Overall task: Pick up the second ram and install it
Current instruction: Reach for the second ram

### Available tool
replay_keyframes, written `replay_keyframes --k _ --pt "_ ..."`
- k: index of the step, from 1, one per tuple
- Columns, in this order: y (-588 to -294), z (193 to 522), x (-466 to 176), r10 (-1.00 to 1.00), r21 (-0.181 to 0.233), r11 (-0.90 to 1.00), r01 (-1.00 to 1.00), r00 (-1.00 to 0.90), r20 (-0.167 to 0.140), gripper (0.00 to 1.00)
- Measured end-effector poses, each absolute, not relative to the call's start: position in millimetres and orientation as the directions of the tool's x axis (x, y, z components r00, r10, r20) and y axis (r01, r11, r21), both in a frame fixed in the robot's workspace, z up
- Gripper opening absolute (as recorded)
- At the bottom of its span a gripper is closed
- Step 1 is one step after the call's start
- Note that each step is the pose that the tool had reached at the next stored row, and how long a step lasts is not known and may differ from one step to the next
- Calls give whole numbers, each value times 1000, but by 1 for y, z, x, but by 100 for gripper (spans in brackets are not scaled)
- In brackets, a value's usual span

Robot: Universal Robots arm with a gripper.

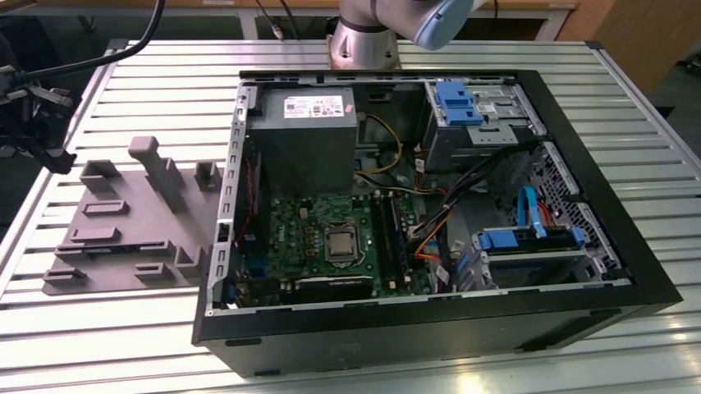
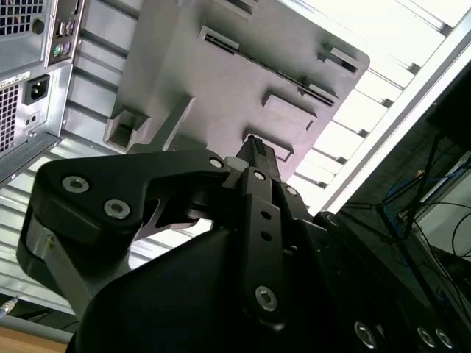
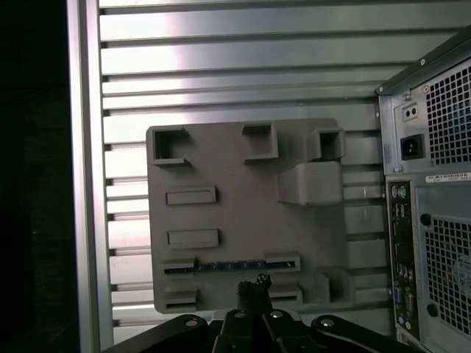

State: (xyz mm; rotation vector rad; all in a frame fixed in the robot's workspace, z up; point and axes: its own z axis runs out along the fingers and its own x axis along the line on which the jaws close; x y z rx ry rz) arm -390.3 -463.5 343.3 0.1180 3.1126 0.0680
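Your claw (image 3: pixel 254 284), tips together and empty, points at the second ram (image 3: pixel 228 265) in its tray (image 3: pixel 221 169). It looks light, stiff and fragile; pinch its faces mid-length.

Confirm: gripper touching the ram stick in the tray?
Apart. In the exterior view the grey tray stands alone, the arm behind the PC case; in the first wrist view the gripper hangs above the ram stick.

The arm (image 1: pixel 367 39) stands upright at the top of the exterior view, a blue-capped joint (image 1: pixel 444 20) above its base. In both wrist views the gripper (image 3: pixel 253 284) (image 2: pixel 255 151) points downward, fingertips drawn close together.
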Motion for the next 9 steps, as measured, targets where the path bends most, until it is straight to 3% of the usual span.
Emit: replay_keyframes --k 9 --pt "-464 337 -392 76 45 996 75 -997 -24 11"
